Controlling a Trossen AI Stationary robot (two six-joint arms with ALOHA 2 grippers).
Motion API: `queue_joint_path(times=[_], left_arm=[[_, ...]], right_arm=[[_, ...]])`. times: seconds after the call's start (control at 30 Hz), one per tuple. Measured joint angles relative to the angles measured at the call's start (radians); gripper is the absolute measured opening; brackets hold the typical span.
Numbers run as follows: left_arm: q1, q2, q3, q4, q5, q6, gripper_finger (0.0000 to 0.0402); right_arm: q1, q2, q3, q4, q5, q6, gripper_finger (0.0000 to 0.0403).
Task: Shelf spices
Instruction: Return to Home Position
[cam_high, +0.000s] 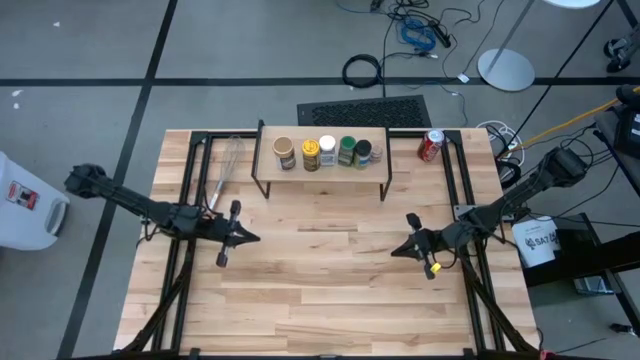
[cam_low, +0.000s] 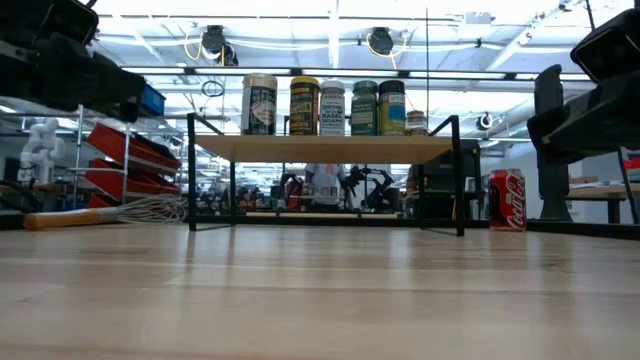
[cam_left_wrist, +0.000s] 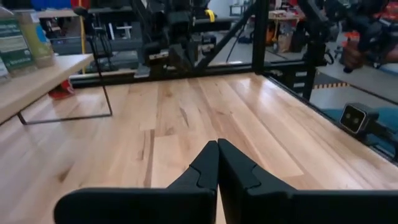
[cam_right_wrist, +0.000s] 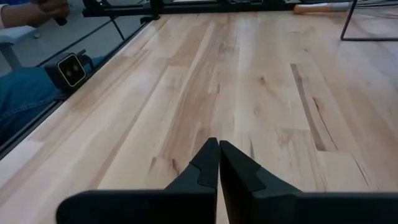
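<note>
Several spice jars (cam_high: 323, 153) stand in a row on the small wooden shelf (cam_high: 322, 172) at the table's far middle; in the low view the jars (cam_low: 325, 107) sit on the board (cam_low: 320, 148) above its black legs. My left gripper (cam_high: 252, 237) hovers over the table's left middle, shut and holding nothing; its fingers (cam_left_wrist: 218, 163) meet in the left wrist view. My right gripper (cam_high: 397, 250) waits at the right middle, also shut and holding nothing, with its fingers (cam_right_wrist: 218, 159) closed over bare wood.
A wire whisk (cam_high: 228, 165) lies left of the shelf and a red soda can (cam_high: 431, 146) stands to its right. Black frame rails (cam_high: 455, 180) run along both table sides. Bare tabletop (cam_high: 320, 290) stretches between and in front of the grippers.
</note>
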Motion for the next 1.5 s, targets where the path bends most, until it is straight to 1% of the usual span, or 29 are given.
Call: queue_joint_path(times=[0.2, 0.27, 0.37, 0.43, 0.67, 0.8, 0.97, 1.1, 1.37, 1.5], left_arm=[[0.053, -0.083, 0.000, -0.140, 0.016, -0.007, 0.0006], [0.068, -0.109, 0.000, -0.164, 0.022, -0.021, 0.0005], [0.082, -0.142, 0.000, -0.184, 0.067, -0.025, 0.0005], [0.088, -0.160, 0.000, -0.196, 0.075, -0.024, 0.0005], [0.098, -0.221, 0.000, -0.260, 0.076, -0.025, 0.0005], [0.098, -0.246, 0.000, -0.285, 0.075, -0.028, 0.0005], [0.098, -0.257, 0.000, -0.285, 0.076, -0.027, 0.0005], [0.098, -0.258, 0.000, -0.285, 0.076, -0.027, 0.0005], [0.098, -0.258, 0.000, -0.285, 0.076, -0.027, 0.0005], [0.099, -0.258, 0.000, -0.285, 0.076, -0.027, 0.0005]], right_arm=[[0.000, -0.054, -0.038, 0.001, 0.000, 0.007, 0.0000], [0.000, -0.077, -0.042, -0.030, 0.000, 0.014, 0.0000], [0.000, -0.112, -0.042, -0.054, -0.004, 0.013, 0.0000], [0.000, -0.138, -0.042, -0.068, -0.004, 0.010, 0.0000], [0.000, -0.259, -0.040, -0.177, -0.025, 0.007, 0.0000], [0.000, -0.335, -0.040, -0.225, -0.023, -0.023, 0.0000], [-0.001, -0.430, -0.040, -0.288, 0.003, -0.065, 0.0000], [-0.025, -0.510, -0.040, -0.337, 0.003, -0.093, 0.0000], [-0.108, -0.620, -0.040, -0.352, -0.089, -0.152, 0.0000], [-0.173, -0.648, -0.040, -0.364, -0.163, -0.167, 0.0000]])
